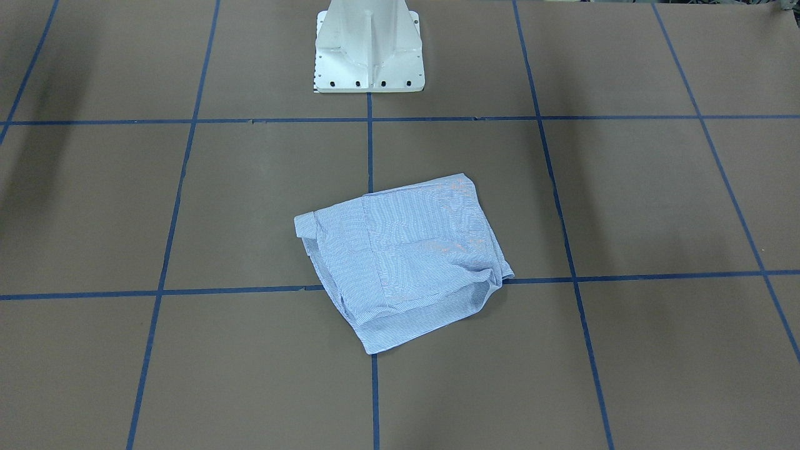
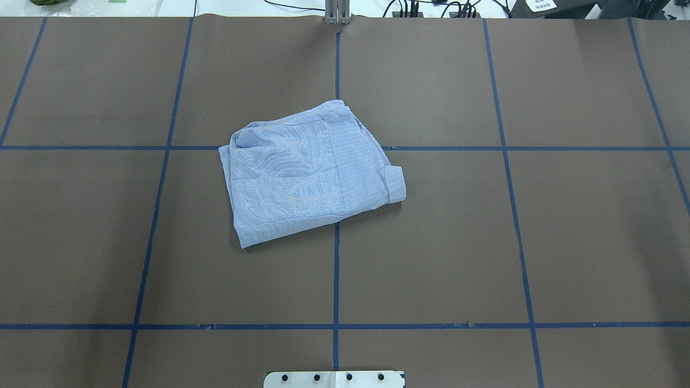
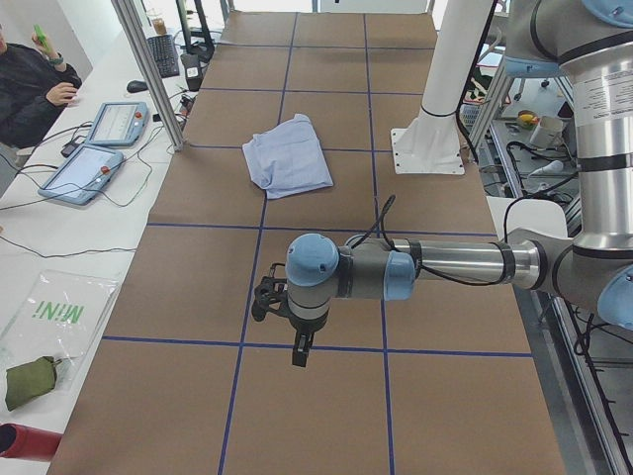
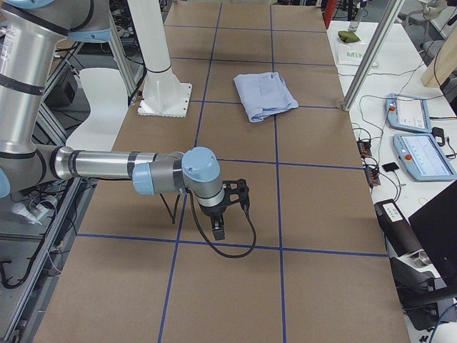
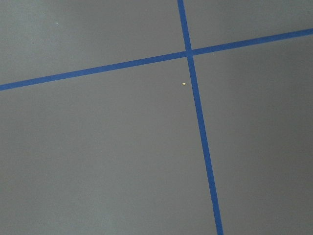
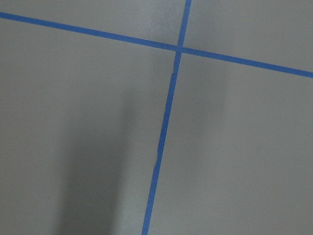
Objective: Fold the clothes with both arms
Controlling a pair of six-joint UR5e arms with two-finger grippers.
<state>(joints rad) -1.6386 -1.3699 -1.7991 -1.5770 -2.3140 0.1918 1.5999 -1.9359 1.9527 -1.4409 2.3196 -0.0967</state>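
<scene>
The light blue-and-white striped shirt (image 2: 307,172) lies folded into a compact, slightly skewed rectangle near the middle of the brown table; it also shows in the front view (image 1: 400,262) and both side views (image 3: 289,153) (image 4: 265,96). Both arms are far from it, out toward the table's ends. The left gripper (image 3: 297,351) hangs well above the table in the left side view. The right gripper (image 4: 218,229) hangs well above the table in the right side view. I cannot tell whether either is open or shut. The wrist views show only table and blue tape.
The white pedestal base (image 1: 369,50) stands behind the shirt. Blue tape lines (image 2: 336,269) grid the table. Teach pendants (image 3: 94,168) (image 4: 421,153), cables and a seated operator (image 3: 25,89) are on the side bench. A metal post (image 3: 148,69) stands at the table's far edge.
</scene>
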